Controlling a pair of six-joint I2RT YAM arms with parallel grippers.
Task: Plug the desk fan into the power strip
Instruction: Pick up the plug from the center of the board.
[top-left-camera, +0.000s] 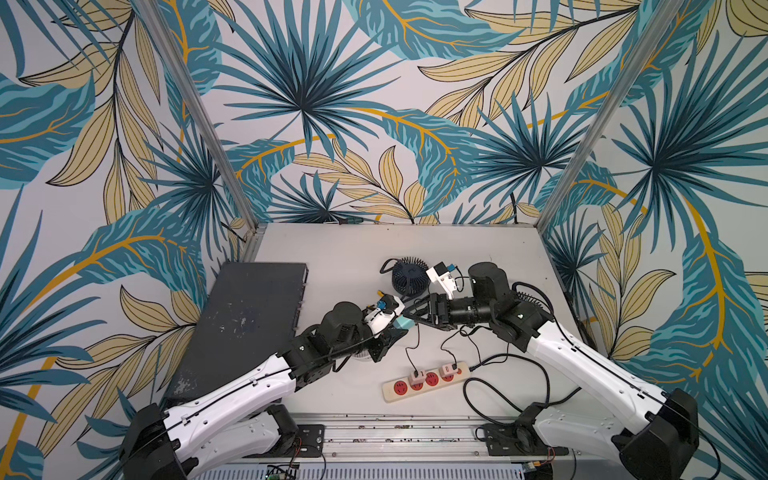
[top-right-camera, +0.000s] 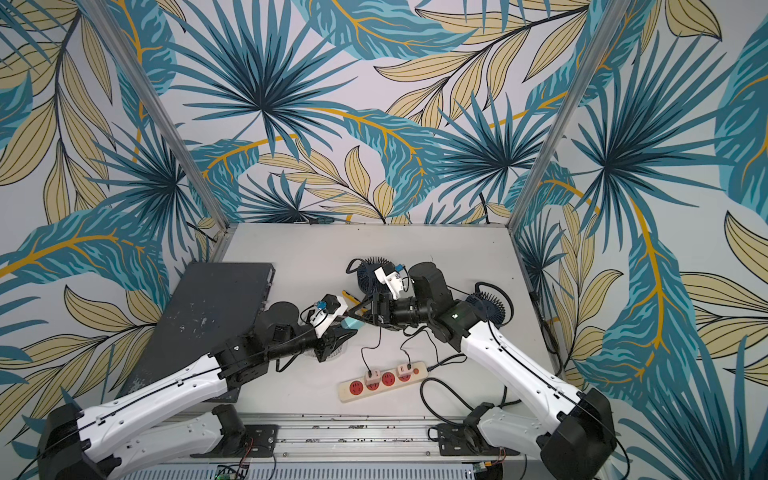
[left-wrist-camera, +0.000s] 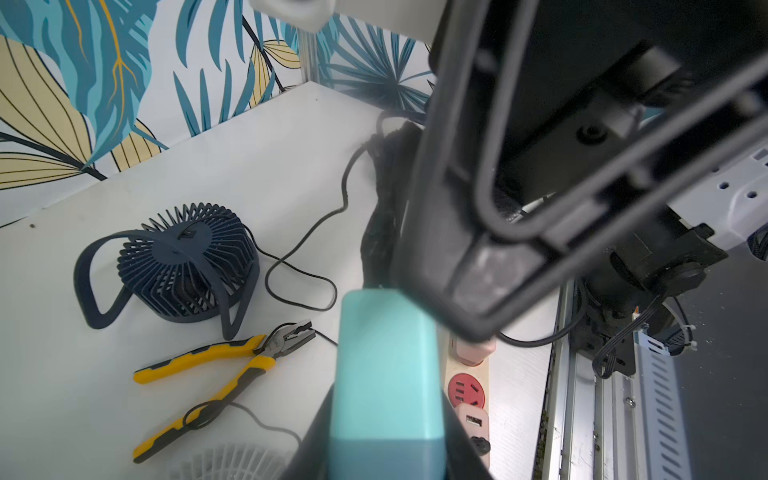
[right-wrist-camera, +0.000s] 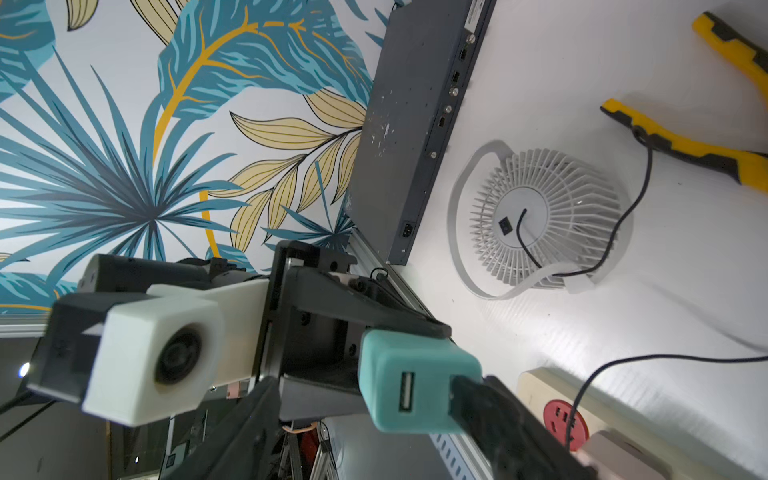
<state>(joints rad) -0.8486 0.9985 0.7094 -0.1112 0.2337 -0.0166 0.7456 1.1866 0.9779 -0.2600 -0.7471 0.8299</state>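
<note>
My left gripper (top-left-camera: 400, 329) is shut on a teal USB adapter (top-left-camera: 405, 323), held in the air above the table; its dark fingers flank the block in the left wrist view (left-wrist-camera: 386, 415). My right gripper (top-left-camera: 411, 318) faces it, open, with one finger (right-wrist-camera: 490, 411) beside the adapter's port face (right-wrist-camera: 415, 386) and the other set well apart. The cream power strip (top-left-camera: 390, 392) lies near the front edge with two pinkish adapters and their cords plugged in. A navy desk fan (top-left-camera: 409, 276) sits behind the grippers. A white fan (right-wrist-camera: 540, 216) lies under the left wrist.
Yellow-handled pliers (left-wrist-camera: 216, 361) lie between the navy fan and the white fan, with a thin cord across one handle. A flat dark box (top-left-camera: 245, 320) fills the left side. Another navy fan (top-right-camera: 488, 307) sits behind the right arm. Black cords loop around the strip.
</note>
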